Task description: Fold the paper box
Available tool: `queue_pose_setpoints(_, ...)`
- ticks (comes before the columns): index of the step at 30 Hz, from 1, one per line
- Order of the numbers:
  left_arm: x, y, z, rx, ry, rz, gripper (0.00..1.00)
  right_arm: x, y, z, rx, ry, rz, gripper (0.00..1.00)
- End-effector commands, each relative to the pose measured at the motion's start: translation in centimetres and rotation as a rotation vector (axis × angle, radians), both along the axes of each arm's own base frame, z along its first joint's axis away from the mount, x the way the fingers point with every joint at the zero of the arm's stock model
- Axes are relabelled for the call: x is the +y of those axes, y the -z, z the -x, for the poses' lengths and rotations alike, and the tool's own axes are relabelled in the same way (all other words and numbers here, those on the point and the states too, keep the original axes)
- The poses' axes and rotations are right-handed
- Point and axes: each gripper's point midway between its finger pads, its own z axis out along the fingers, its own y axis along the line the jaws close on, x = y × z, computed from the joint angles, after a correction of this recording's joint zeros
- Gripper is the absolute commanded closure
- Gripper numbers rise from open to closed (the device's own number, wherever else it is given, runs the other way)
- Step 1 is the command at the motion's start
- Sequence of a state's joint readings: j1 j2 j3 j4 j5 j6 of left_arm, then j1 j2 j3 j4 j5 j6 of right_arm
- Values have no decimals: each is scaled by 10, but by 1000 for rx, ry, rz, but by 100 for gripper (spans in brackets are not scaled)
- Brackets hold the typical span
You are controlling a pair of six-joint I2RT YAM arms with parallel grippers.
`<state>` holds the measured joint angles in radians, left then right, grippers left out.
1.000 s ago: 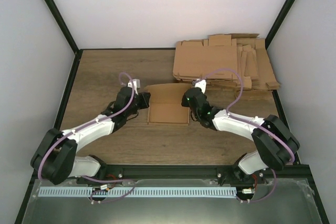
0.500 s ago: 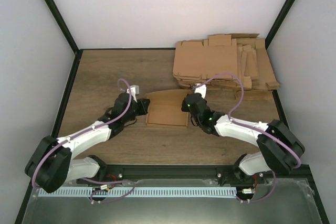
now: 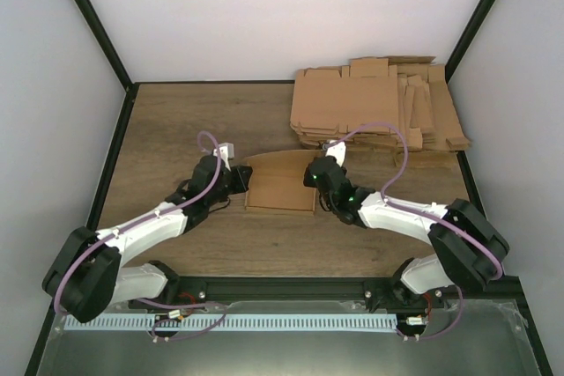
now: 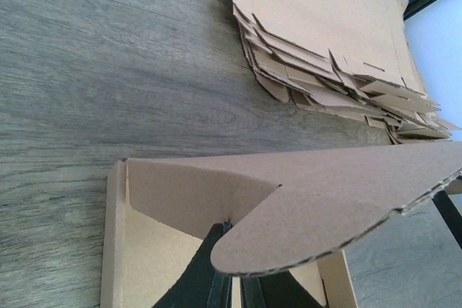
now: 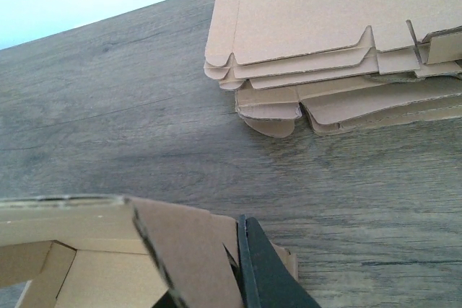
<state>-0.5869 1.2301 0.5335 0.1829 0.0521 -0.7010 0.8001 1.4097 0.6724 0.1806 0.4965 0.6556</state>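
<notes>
Since a second ago both arms have been drawing in toward the near edge, and the paper box (image 3: 280,189) has been sliding a little nearer and leftward with them. Over the last half second almost nothing is changing. The box is lying on the bench (image 3: 176,121) near its middle, between the two wrists, with its shallow tray facing up and its side walls standing. Its rear flap (image 4: 339,192) is leaning forward over the tray. In the left wrist view it is arching across the frame, a rounded corner hanging above the floor of the box.

The left end effector (image 3: 240,180) is sitting at the box's left edge. Its dark fingers (image 4: 191,290) are showing at the bottom of the left wrist view, under the flap and over the tray, close together with a thin pale strip between them. Whether they are clenching a wall of the box I cannot tell. The right end effector (image 3: 315,184) is sitting at the box's right edge. Only one dark finger (image 5: 263,272) is showing in the right wrist view, lying just beside a raised cardboard tab — the other is hidden, so its grip cannot be told either.

A pile of flat brown blanks (image 3: 379,107) is resting at the far right corner of the bench, well apart from the box.
</notes>
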Motion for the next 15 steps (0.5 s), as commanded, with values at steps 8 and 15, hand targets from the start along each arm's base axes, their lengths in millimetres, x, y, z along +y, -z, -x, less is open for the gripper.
queue_pose_setpoints(8,-16,29,26,145,111,-32,93,33,51,36,223,-166,22,98)
queue_pose_setpoints(15,-18,13,16,121,122,-79,94,34,45,28,220,-144,60,99)
